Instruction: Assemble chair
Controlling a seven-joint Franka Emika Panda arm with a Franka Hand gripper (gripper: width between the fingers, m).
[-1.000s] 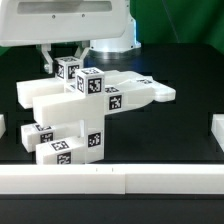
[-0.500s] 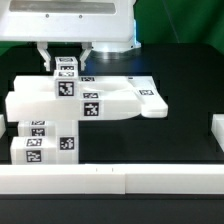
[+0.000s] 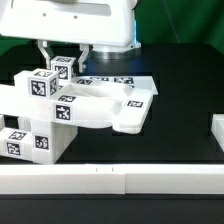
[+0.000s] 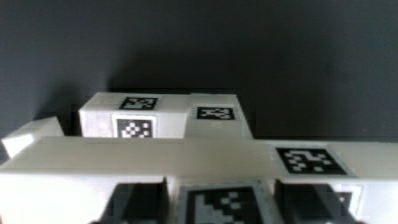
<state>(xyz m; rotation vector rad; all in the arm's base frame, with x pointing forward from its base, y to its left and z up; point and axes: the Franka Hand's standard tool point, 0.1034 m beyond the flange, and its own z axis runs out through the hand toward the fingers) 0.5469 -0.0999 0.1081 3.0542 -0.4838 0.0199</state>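
- Rotated since a second ago: the glossy white blocky plastic chair assembly (image 3: 75, 105) has swung, its flat seat end now pointing toward the exterior view's right and the tagged block stack sitting at that view's left edge.
- Nearest the camera, a low white front rail (image 3: 110, 180) runs across the table edge; the tagged stack's lower blocks sit close behind it, so further swing could catch them on it.
- Chair sits mid-table on the black table surface (image 3: 180, 110), partly lifted or pivoted; I can't tell whether the low corner touches.
- Two-finger gripper (image 3: 62, 60) is at the chair's top, dark fingers (image 4: 139, 203) straddling a tagged white bar in the wrist view; looks clamped on the chair.
- Risk: grip is off-centre from the heavy seat end, so the piece could twist in the jaws or loosely joined parts separate.
- Behind it, the flat white marker board (image 3: 110, 80) lies partly hidden under the seat; dragging may snag it.
- White side wall piece (image 3: 215, 135) stands well apart, at the exterior view's right.
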